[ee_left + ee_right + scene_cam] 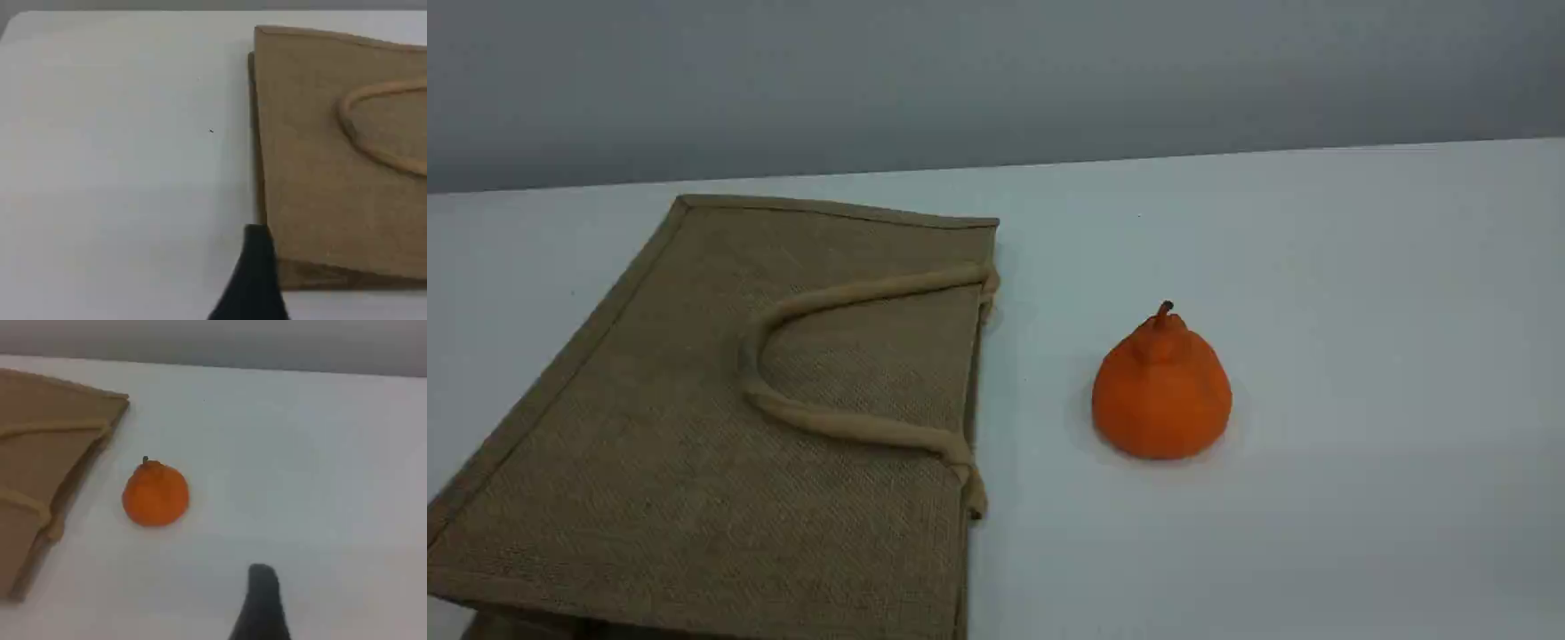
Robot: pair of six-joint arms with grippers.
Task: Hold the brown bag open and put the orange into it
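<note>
The brown bag (765, 427) lies flat on the white table at the left, its mouth edge facing right toward the orange. A beige loop handle (827, 418) rests on its top face. The orange (1161, 391) stands upright on the table to the bag's right, apart from it, stem up. Neither arm shows in the scene view. In the left wrist view one dark fingertip (257, 253) hovers by the bag (333, 153) at its near corner, holding nothing. One dark fingertip (262, 587) in the right wrist view is short of the orange (155, 493) and to its right, also holding nothing.
The white table (1316, 267) runs back to a grey wall. Bare tabletop (120, 167) lies beside the bag in the left wrist view, and more of it (320, 467) around the orange in the right wrist view.
</note>
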